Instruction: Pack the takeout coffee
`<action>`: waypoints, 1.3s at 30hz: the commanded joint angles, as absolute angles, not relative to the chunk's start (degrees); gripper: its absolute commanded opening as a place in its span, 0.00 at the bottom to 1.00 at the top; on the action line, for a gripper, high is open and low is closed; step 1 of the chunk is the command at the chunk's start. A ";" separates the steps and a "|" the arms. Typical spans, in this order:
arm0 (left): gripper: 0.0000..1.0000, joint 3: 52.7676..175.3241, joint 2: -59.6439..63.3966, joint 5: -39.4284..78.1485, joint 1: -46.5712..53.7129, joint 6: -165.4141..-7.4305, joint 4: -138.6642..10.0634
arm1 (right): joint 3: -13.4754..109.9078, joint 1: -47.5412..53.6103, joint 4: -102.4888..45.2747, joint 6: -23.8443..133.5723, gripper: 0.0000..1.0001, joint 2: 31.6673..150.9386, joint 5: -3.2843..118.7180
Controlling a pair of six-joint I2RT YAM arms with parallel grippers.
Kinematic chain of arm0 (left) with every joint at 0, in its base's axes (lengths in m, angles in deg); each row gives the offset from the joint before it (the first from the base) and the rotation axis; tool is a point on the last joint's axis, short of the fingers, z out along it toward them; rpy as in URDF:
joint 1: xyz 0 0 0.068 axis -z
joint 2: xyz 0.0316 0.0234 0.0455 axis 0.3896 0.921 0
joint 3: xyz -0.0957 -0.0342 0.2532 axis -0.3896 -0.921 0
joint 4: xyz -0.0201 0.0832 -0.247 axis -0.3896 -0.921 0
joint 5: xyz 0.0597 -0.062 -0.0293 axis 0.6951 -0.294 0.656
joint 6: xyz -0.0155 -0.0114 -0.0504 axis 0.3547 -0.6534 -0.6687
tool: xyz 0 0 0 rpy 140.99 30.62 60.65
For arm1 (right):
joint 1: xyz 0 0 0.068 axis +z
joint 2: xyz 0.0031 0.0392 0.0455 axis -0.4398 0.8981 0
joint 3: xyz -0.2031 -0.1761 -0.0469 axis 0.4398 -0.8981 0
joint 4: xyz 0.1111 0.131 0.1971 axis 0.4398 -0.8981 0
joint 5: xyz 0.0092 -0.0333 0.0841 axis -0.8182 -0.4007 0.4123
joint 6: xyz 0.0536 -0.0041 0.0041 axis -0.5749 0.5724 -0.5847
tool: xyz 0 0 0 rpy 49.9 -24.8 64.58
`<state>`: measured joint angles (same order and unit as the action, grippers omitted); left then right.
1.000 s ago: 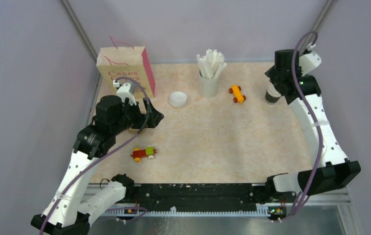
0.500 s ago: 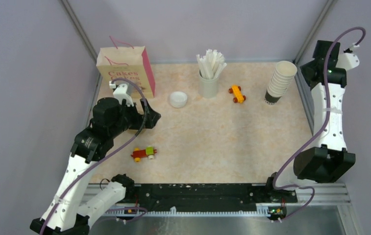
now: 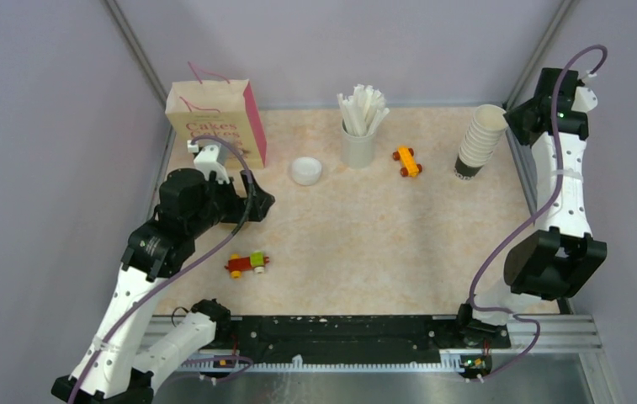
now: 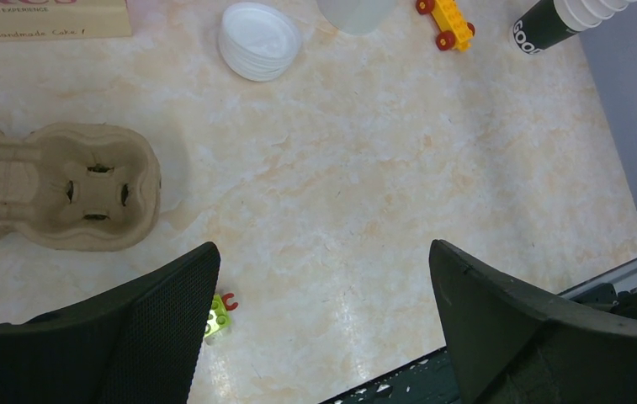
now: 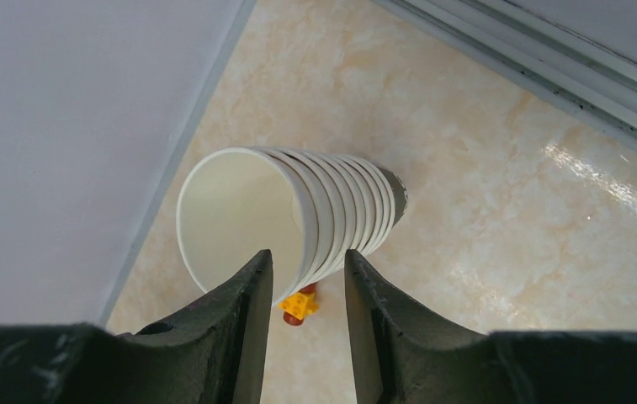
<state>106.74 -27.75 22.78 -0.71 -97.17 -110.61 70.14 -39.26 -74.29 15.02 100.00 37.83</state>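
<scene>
White paper cups stand nested in a tilted stack (image 3: pixel 480 136) at the far right, the bottom one dark; the stack also shows in the left wrist view (image 4: pixel 580 13). My right gripper (image 3: pixel 518 119) is right beside the stack's top. In the right wrist view (image 5: pixel 306 261) its fingers are slightly apart and still short of the rim of the top cup (image 5: pixel 239 219). White round lids (image 3: pixel 305 171) lie mid-table, also in the left wrist view (image 4: pixel 259 40). My left gripper (image 3: pixel 260 202) is open and empty (image 4: pixel 323 252) above the table.
A brown moulded cup tray (image 4: pixel 54 185) lies under my left arm. A paper bag (image 3: pixel 214 122) stands at the back left. A holder of white sticks (image 3: pixel 358 126) and an orange toy car (image 3: pixel 407 161) are at the back; a red-green toy (image 3: pixel 247 264) is nearer.
My right arm has swung off the cup stack toward the right wall, uncovering it, then edged back toward the stack's top rim. The left arm has barely moved.
</scene>
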 commanded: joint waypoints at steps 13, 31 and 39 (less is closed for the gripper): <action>0.99 106.74 -27.08 23.20 -0.78 -95.86 -108.75 | 69.29 -39.53 -68.93 20.49 0.34 101.76 41.27; 0.99 105.85 -27.22 23.92 -0.78 -95.94 -108.68 | 67.44 -39.50 -67.29 22.25 0.20 102.68 40.12; 0.99 105.99 -27.17 23.84 -0.80 -95.94 -108.77 | 67.57 -39.51 -65.81 23.07 0.00 102.08 41.36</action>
<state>106.15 -26.88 23.06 -0.71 -96.73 -110.57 67.43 -39.26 -68.76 22.08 102.53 40.89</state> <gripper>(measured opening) 0.987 0.010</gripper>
